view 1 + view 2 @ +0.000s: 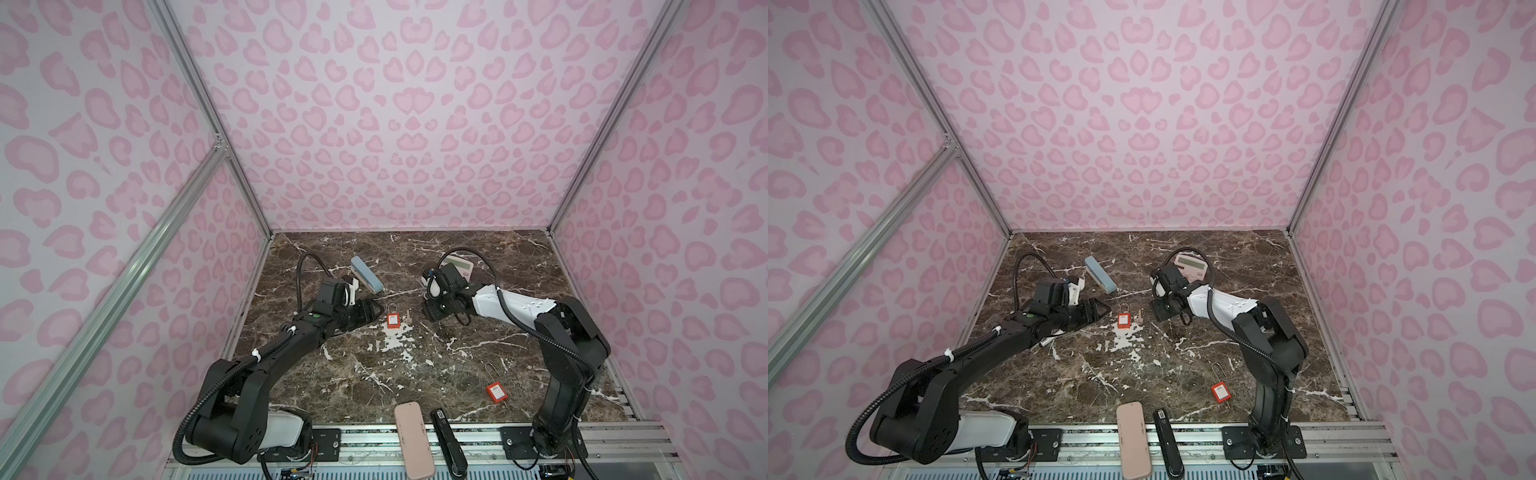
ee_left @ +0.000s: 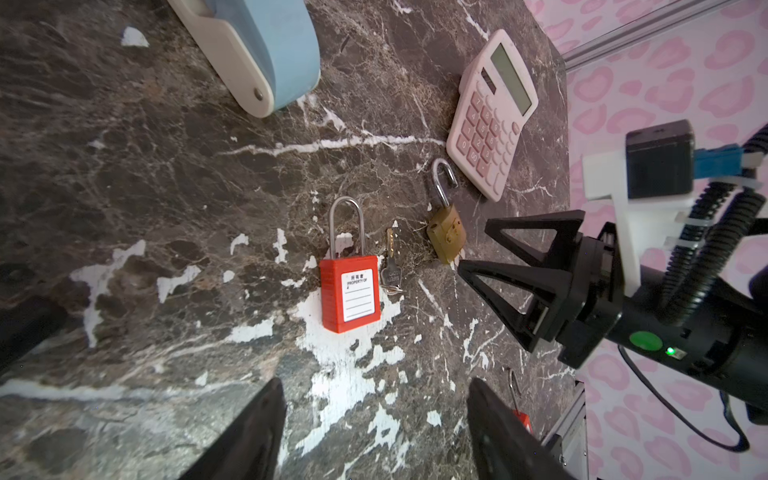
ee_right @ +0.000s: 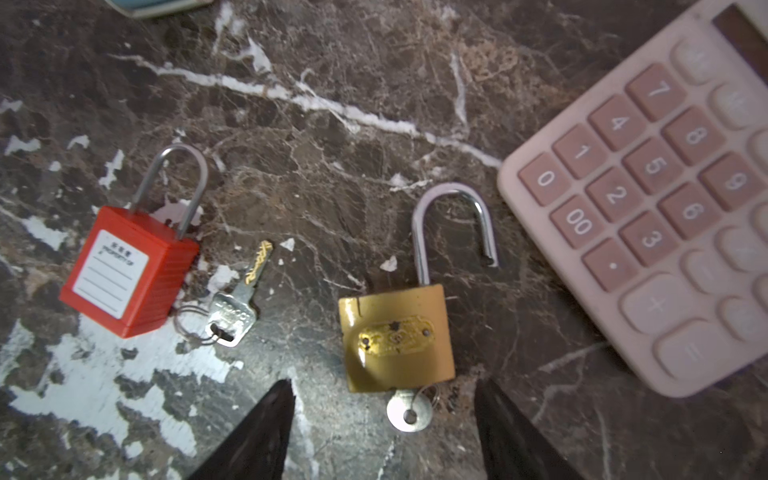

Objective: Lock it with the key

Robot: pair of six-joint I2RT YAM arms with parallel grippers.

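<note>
Jaws on the right gripper point(image 3: 384, 390) are standing apart, gripping nothing, its fingers flanking the silver key point(image 3: 409, 412) without touching it. That key is sticking out of the base of the brass padlock point(image 3: 397, 338), which is lying flat on the marble tabletop point(image 3: 316, 174) with its shackle swung open, just beside a pink calculator point(image 3: 665, 208). Red padlock point(image 3: 129, 270), shackle closed, is lying next to a loose key point(image 3: 235, 309). Left gripper point(image 2: 376, 384) is hanging near the red padlock, jaws apart and empty.

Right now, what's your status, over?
Left jaws, right jaws both open, empty. Gold brass padlock flat on marble table, shackle open, small silver key in its base. Pink calculator close beside shackle.
</note>
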